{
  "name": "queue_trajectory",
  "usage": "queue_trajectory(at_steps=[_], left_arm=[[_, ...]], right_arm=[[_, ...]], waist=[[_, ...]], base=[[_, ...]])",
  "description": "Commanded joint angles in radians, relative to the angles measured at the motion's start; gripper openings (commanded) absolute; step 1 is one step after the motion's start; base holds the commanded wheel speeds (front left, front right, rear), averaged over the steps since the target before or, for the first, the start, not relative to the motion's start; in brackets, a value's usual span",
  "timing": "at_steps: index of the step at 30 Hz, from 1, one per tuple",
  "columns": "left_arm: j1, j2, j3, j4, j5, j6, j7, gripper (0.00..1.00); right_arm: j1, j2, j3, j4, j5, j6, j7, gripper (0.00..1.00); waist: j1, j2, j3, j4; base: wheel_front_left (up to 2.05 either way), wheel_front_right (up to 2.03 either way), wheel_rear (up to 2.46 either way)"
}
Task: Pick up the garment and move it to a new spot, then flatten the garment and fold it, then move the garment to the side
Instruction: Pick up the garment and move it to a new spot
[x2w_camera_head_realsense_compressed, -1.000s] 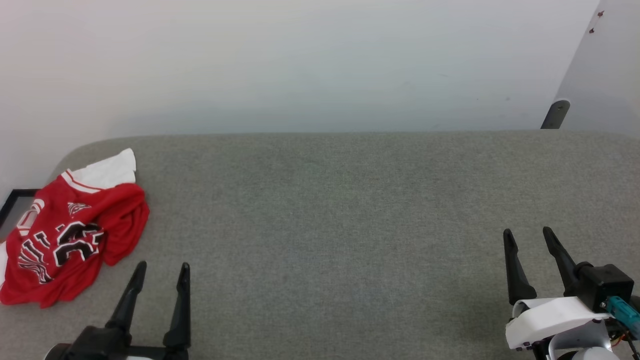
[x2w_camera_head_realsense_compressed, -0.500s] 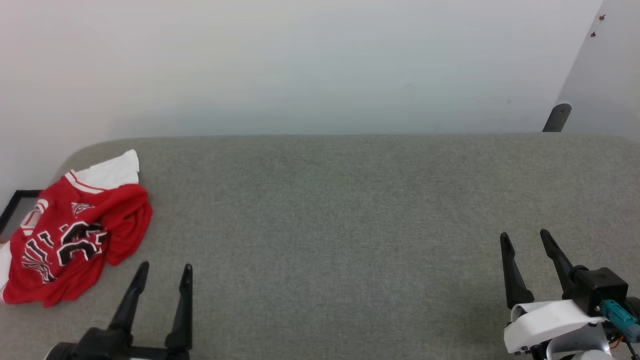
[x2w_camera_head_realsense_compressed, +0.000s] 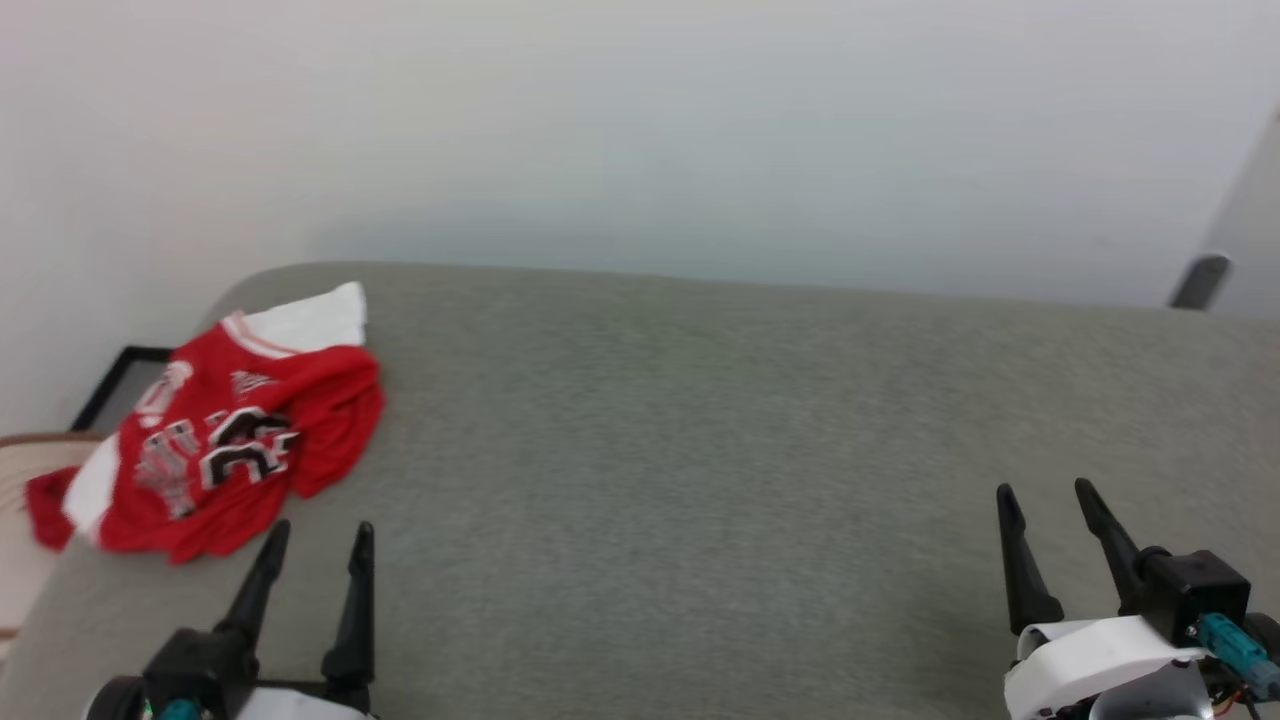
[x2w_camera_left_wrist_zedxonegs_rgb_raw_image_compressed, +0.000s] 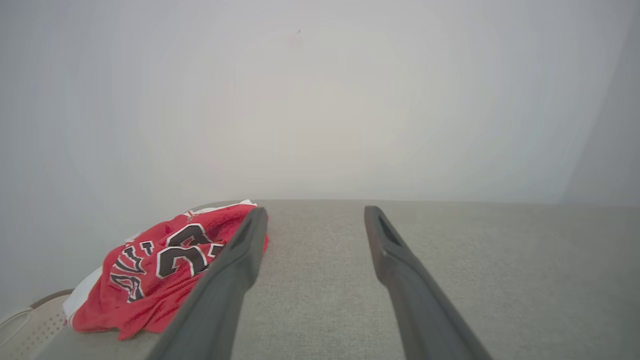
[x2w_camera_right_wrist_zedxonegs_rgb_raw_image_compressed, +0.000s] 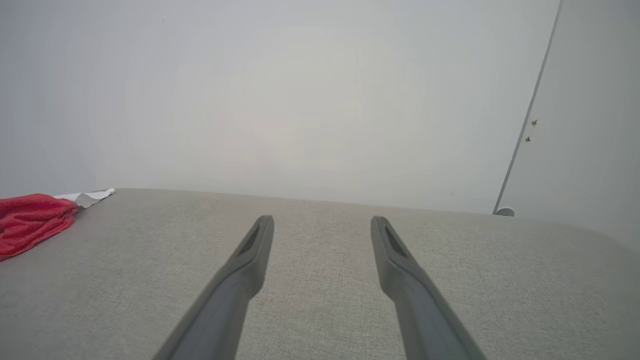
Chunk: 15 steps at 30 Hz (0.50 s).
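Observation:
The garment (x2w_camera_head_realsense_compressed: 230, 440), a red jersey with white sleeves and black lettering, lies crumpled at the left end of the grey fabric surface (x2w_camera_head_realsense_compressed: 700, 450). It appears again in the left wrist view as the garment (x2w_camera_left_wrist_zedxonegs_rgb_raw_image_compressed: 155, 270), left of the fingers, and as a red edge (x2w_camera_right_wrist_zedxonegs_rgb_raw_image_compressed: 30, 222) in the right wrist view. My left gripper (x2w_camera_head_realsense_compressed: 318, 534) hovers open just in front of the garment, apart from it, with nothing between its fingers. At the lower right my right gripper (x2w_camera_head_realsense_compressed: 1042, 492) is open and holds nothing, far from the garment.
A pale wall (x2w_camera_head_realsense_compressed: 640, 130) rises behind the surface. A black frame (x2w_camera_head_realsense_compressed: 110, 385) and a beige perforated object (x2w_camera_left_wrist_zedxonegs_rgb_raw_image_compressed: 30, 325) sit off the surface's left end. A dark post (x2w_camera_head_realsense_compressed: 1195, 280) stands at the far right by a door edge.
The head camera has turned left, so the whole picture has shifted right and the garment appears nearer the middle. Both grippers stay open; the garment has not been touched.

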Motion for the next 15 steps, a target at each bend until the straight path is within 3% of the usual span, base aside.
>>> queue_trajectory(at_steps=[1,15], left_arm=[[-0.017,0.009,0.003,0.011,-0.002,0.004,0.008,1.0],[-0.067,0.045,0.038,0.059,-0.025,0.037,0.055,1.0]], right_arm=[[0.009,0.004,0.005,0.002,0.005,0.001,-0.002,1.0],[-0.014,0.003,0.098,0.045,0.06,0.001,-0.014,1.0]], waist=[[0.0,-0.0001,-0.023,0.08],[0.0,-0.0001,-0.069,0.295]], base=[[0.0,0.0,0.0],[0.0,0.0,0.0]])
